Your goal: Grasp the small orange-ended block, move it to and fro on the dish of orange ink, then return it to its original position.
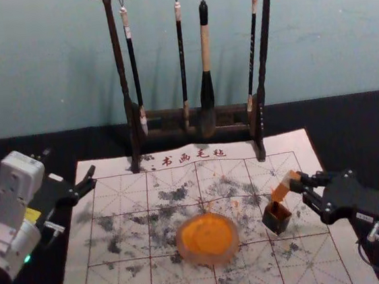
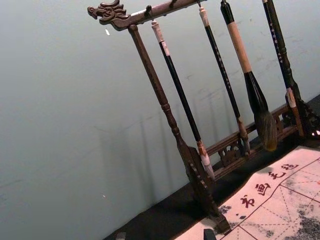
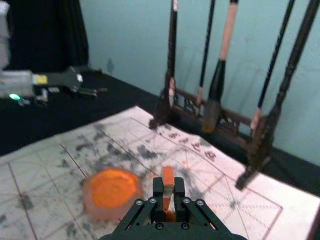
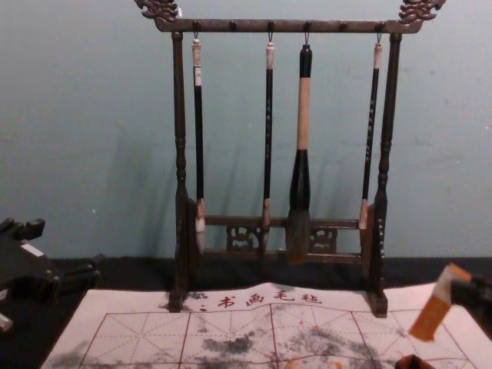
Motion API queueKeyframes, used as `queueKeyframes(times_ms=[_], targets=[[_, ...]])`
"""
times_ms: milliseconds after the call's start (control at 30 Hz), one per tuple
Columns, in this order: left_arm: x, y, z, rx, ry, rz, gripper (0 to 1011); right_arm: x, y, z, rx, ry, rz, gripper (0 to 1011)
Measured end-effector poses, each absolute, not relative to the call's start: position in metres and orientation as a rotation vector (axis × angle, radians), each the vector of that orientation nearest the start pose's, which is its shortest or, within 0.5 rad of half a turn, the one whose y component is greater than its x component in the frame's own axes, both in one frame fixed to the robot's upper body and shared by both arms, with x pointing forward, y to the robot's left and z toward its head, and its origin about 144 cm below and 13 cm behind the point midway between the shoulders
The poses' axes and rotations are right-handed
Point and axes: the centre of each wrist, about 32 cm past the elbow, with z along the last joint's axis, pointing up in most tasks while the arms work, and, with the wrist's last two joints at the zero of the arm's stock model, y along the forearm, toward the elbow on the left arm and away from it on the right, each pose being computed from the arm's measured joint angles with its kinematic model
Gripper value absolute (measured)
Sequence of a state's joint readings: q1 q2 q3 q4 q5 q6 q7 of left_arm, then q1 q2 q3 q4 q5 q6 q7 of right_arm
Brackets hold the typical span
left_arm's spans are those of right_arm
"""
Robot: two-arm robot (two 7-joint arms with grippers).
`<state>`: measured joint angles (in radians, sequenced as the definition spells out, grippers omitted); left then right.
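Reaching in from three o'clock, the right gripper (image 1: 298, 182) grasps the tilted block (image 1: 283, 187) in its jaws just above a dark box (image 1: 276, 222), at the orange dish's (image 1: 209, 240) two o'clock. The left gripper (image 1: 90, 178) idles at ten, jaws parted.

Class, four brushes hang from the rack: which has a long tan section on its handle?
The third brush from the robot's left, which also has the fullest tip; the first, second and fourth have slim, mostly dark handles.
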<state>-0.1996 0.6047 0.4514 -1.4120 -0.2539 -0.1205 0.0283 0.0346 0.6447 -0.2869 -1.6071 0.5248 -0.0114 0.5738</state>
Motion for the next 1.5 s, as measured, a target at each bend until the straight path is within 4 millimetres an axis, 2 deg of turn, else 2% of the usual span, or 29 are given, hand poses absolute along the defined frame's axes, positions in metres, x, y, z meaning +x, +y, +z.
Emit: queueKeyframes(times_ms=[233,433,1000,1500], targets=[[0.489,0.310,1.140,0.304,-0.285,1.248,1001,0.460,-0.322,1.181,-0.123,0.007,-0.677,93],[0.489,0.310,1.140,0.305,-0.285,1.248,1001,0.470,-0.311,1.186,-0.153,-0.006,-0.598,93],[0.489,0.310,1.140,0.305,-0.285,1.248,1001,0.491,-0.283,1.185,-0.303,-0.026,-0.463,94],[0.489,0.310,1.140,0.304,-0.285,1.248,1002,0.504,-0.272,1.185,-0.343,-0.052,-0.423,94]])
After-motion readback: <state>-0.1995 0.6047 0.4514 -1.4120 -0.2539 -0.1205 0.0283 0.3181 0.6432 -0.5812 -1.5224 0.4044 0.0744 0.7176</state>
